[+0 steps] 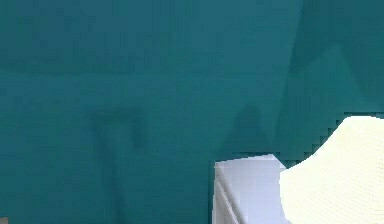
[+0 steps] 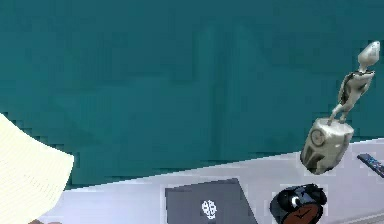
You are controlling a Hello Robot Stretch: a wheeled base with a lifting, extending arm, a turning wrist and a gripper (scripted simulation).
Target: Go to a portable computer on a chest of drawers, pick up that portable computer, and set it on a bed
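Dark laptop (image 2: 212,196) — flat, slightly skewed — on dresser (image 2: 118,200)

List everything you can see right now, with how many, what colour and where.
wall: one, teal, behind everything in both views
cream shape: one, pale cream, forward view's lower right
grey cabinet: one, pale grey, forward view's bottom, beside the cream shape
grey top: one, pale grey, along the arm side view's bottom
laptop: one, dark grey, flat on the grey top, bottom middle
round thing: one, black with a reddish spot, right of the laptop
statue: one, silver, upright on the grey top, right side
flat thing: one, dark, right edge
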